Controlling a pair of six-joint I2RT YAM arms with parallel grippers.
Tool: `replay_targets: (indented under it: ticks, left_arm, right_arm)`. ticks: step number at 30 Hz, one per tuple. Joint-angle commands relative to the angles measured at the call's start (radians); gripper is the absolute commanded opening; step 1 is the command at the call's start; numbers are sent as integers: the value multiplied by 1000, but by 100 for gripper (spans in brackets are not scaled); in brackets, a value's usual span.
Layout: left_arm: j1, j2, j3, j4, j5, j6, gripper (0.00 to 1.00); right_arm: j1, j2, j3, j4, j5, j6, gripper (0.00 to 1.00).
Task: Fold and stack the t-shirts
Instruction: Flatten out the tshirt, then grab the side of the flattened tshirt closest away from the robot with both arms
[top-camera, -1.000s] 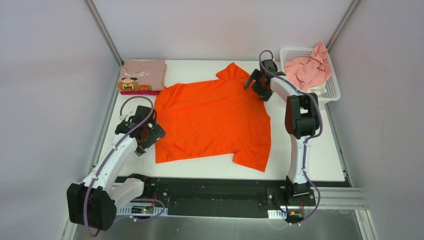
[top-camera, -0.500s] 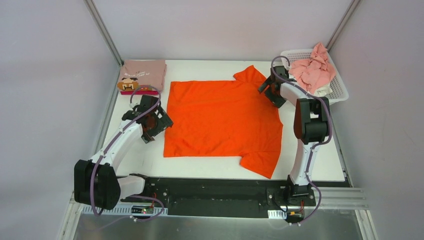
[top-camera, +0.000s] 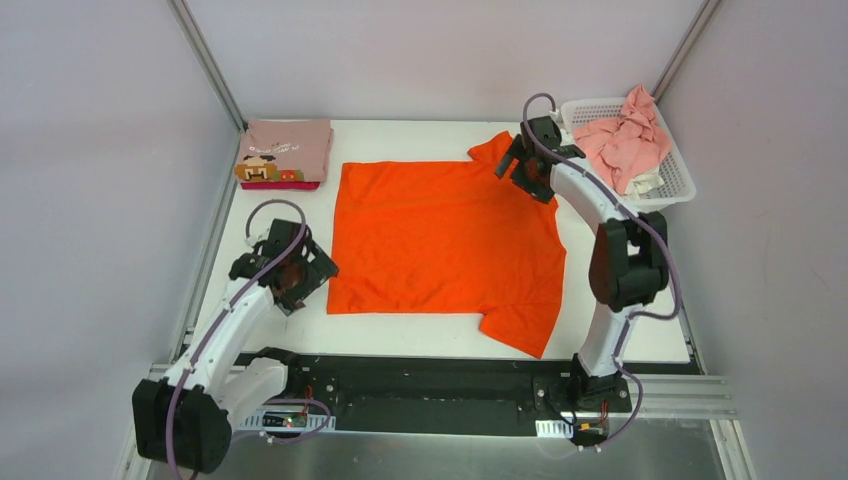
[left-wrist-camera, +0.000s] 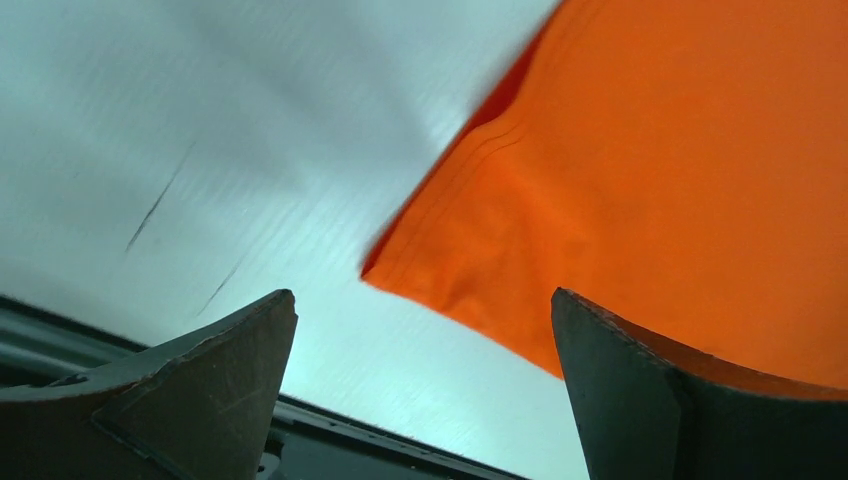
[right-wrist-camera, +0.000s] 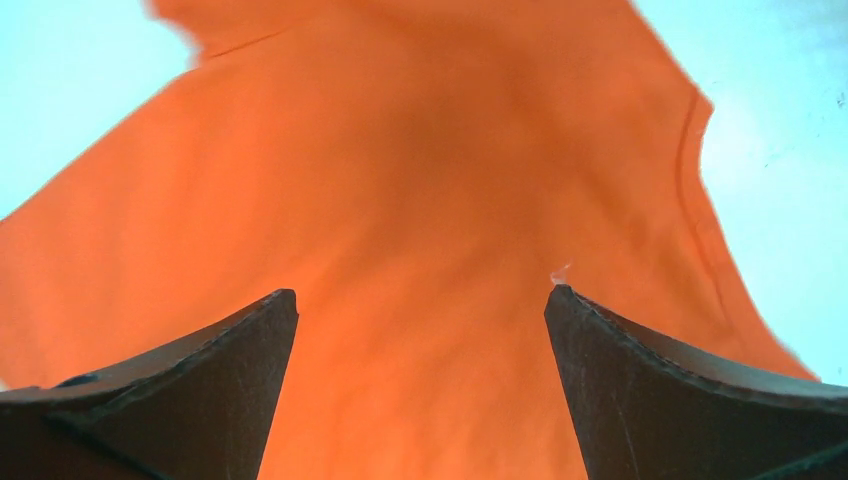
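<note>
Left claw (top-camera: 305, 279) drew back; orange t-shirt (top-camera: 445, 240) lies flat, sleeves spread.

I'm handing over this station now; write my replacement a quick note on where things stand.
Left gripper open, empty, at the near-left corner of the plain bright orange t-shirt. Right gripper open, empty, over its far-right sleeve.
It lies spread flat mid-table, unfolded.
Done: dusty-pink pixel-face shirt folded atop a magenta one, far left.
Left: fold and stack the orange shirt, then the crumpled light pink clothing in the white plastic lattice basket.
</note>
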Motion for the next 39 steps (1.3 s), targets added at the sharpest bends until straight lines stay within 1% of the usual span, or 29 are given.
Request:
replay_targets:
  ticks: [1,4,7,9,10,12,16,17,20,22,30,32,34,35,36,37,38,39]
  left_arm:
    - [-1,-126,-128,-149,10,-121,99]
    - [-12,-185,-199,-149,63,-169,89]
    - [-31,-200,-219,-148,50,-191,77]
    - [-42,-194,-216,-143,35,-207,71]
    - [-50,-188,-216,-134,25,-221,70]
    - [-67,-167,-226,-96,15,-245,69]
    - [-81,-107,-246,1,12,-284,63]
    - [-84,-89,-250,23,14,-290,62]
    - [-89,-46,-250,56,11,-298,49]
    - [-92,-30,-256,64,2,-305,44]
    - [-93,52,-285,135,-53,-334,41]
    - [-93,79,-282,145,-70,-333,38]
    - [-92,107,-273,149,-73,-327,30]
    - [-92,114,-267,149,-71,-326,23]
    - [-93,117,-266,149,-70,-327,11]
    - [-93,116,-267,148,-72,-327,2]
    - [-93,111,-270,148,-80,-329,0]
    - [-92,103,-270,148,-87,-329,0]
  right_arm:
    - [69,-262,-25,-56,69,-15,100]
    - [82,-388,-146,-58,91,28,100]
    - [92,-524,-318,-31,99,75,100]
    - [101,-618,-440,-5,102,102,100]
    - [105,-686,-521,11,103,114,100]
    - [111,-780,-619,34,104,138,100]
    - [117,-937,-740,25,111,181,100]
    - [118,-969,-760,23,113,188,100]
    - [119,-1040,-796,-9,127,199,100]
    - [119,-1072,-807,-28,138,204,100]
    - [147,-1111,-832,-84,91,217,100]
    - [159,-1111,-830,-99,90,217,100]
    - [171,-1115,-826,-113,94,217,100]
    - [175,-1119,-824,-117,96,216,100]
    - [179,-1123,-822,-125,95,215,100]
    - [183,-1125,-819,-136,95,214,100]
    - [191,-1127,-814,-149,94,212,100]
    - [203,-1126,-808,-163,91,209,99]
